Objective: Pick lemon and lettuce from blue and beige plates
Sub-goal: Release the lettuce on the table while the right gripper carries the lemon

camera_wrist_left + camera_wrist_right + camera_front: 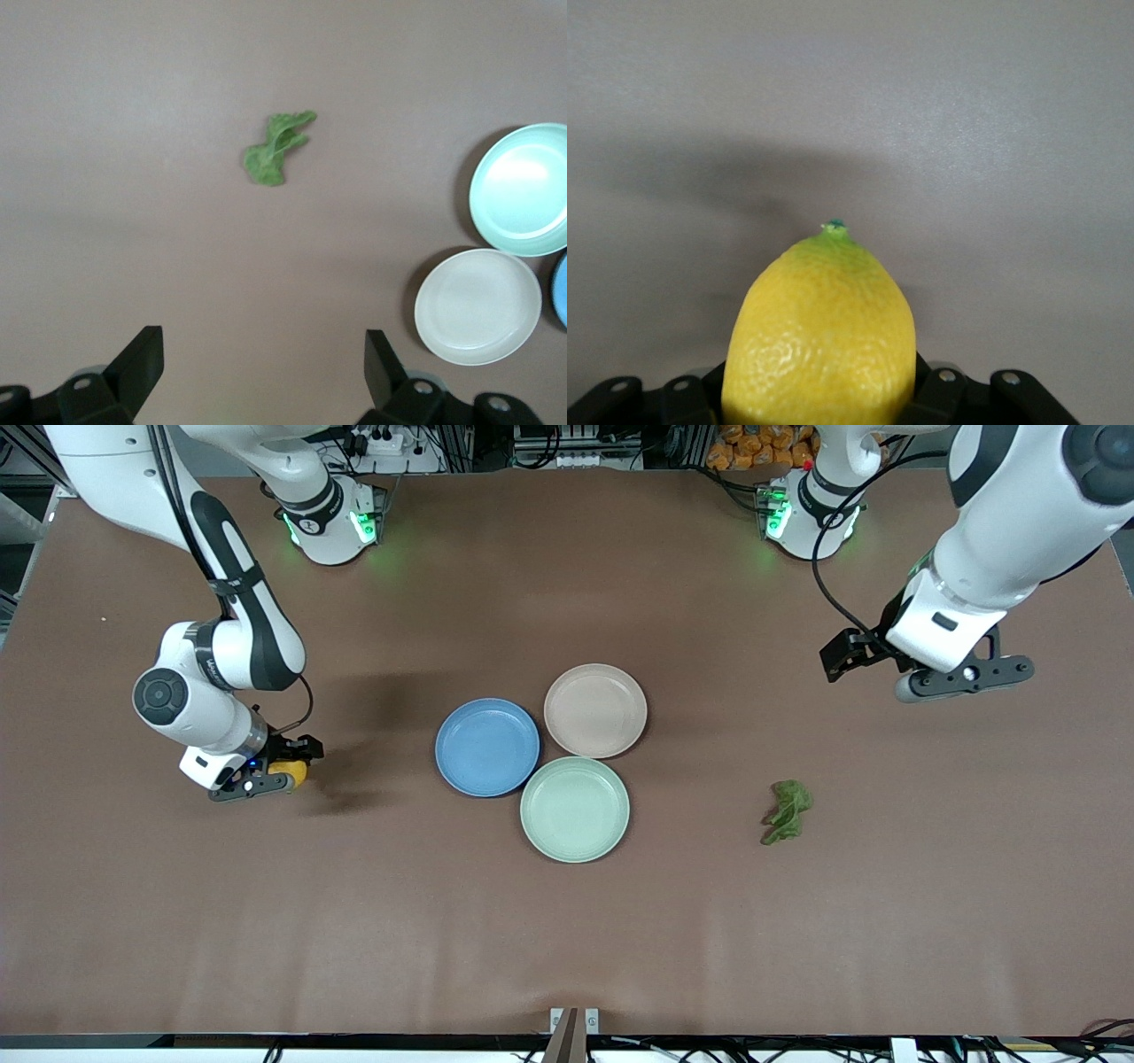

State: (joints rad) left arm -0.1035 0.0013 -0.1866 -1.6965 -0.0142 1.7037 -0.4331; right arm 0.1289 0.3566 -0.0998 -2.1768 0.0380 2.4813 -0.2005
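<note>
In the right wrist view the lemon point(822, 336) hides only the inner faces of the fingers gripping it, and its lower end is cut off. In the left wrist view the blue plate point(560, 288) shows only as a sliver at the picture's edge.

Probably a robotics lab: two bench-mounted arms point(239, 620), a brown-covered table point(567, 921), cables and power strips point(385, 441).

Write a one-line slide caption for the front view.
Right gripper shut on the lemon over the table; left gripper open above the lettuce; three empty plates cluster centrally.
</note>
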